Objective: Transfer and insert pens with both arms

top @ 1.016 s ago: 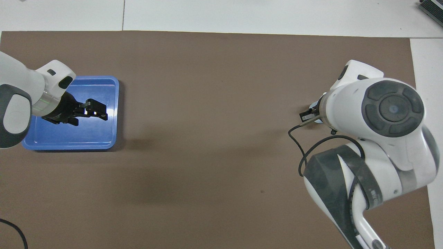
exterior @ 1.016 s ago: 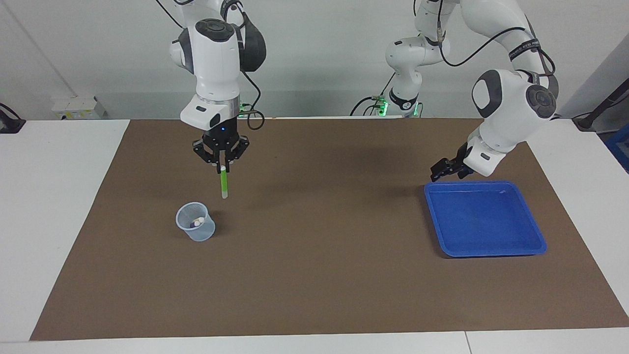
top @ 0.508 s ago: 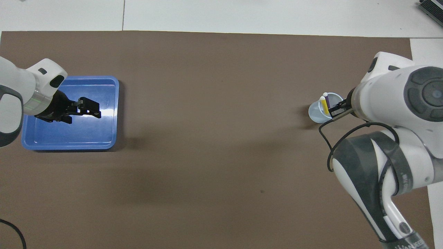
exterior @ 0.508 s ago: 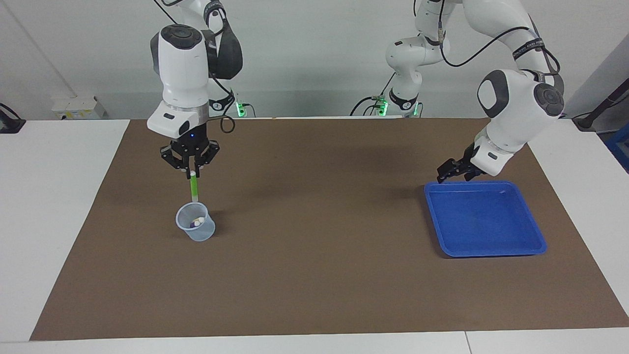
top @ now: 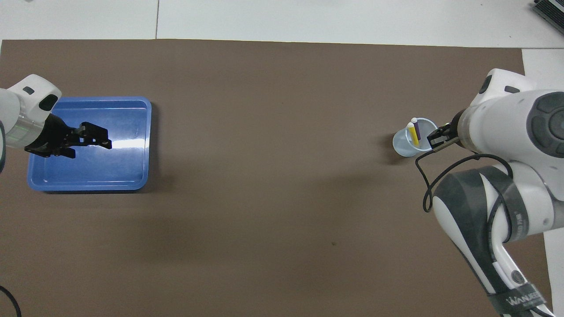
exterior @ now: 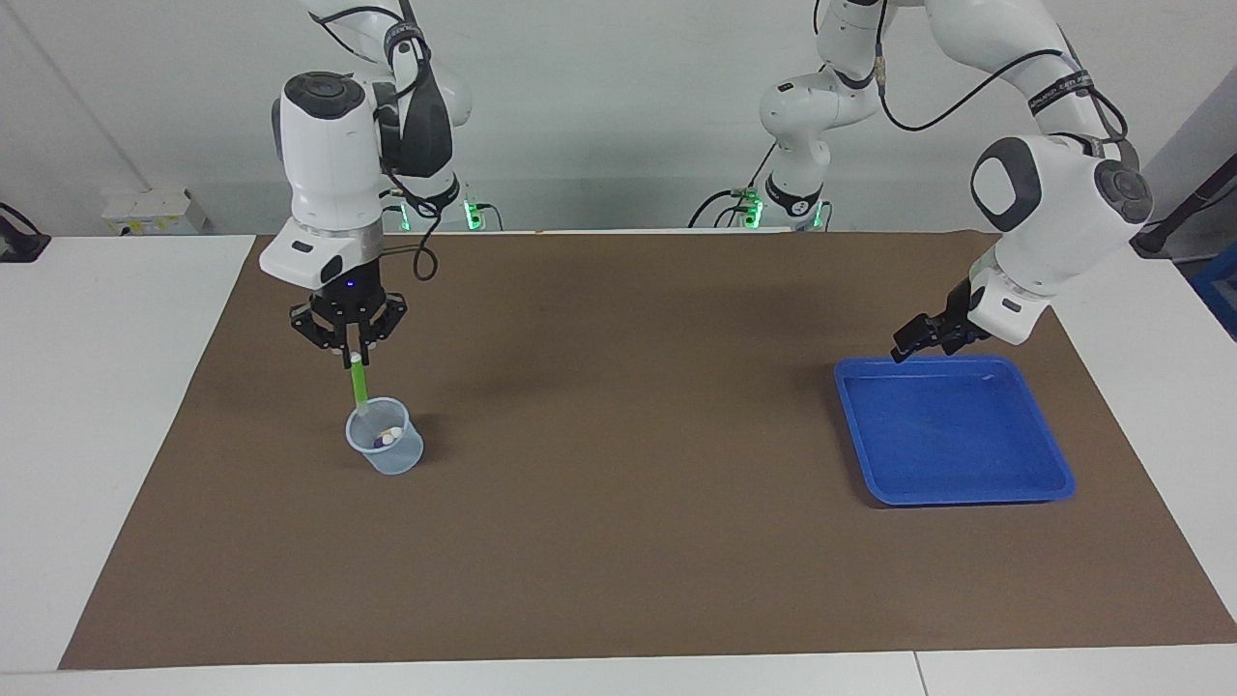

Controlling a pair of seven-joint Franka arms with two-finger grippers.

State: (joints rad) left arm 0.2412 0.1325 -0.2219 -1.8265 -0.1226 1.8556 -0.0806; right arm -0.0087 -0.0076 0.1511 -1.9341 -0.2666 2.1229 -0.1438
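Observation:
My right gripper [exterior: 352, 354] is shut on the top of the green pen [exterior: 359, 385], which hangs almost upright. The pen's lower end meets the rim of the clear plastic cup [exterior: 387, 445] on the side nearer the robots; I cannot tell whether it is inside. In the cup [top: 407, 143] stand the yellow pen [top: 412, 134] and the purple pen [top: 416, 128]. The overhead view shows the right gripper [top: 434, 140] beside the cup, with the green pen hidden. My left gripper [exterior: 909, 340] is open and holds nothing, above the blue tray's edge.
The blue tray [exterior: 966, 499] lies empty toward the left arm's end of the brown mat [exterior: 628, 541]. In the overhead view the left gripper [top: 102, 137] hangs over the tray [top: 128, 171]. White tabletop borders the mat.
The right gripper carried the green pen toward the right arm's end of the table and down, until its tip reached the cup's rim. The left arm drew back a little toward its own end.

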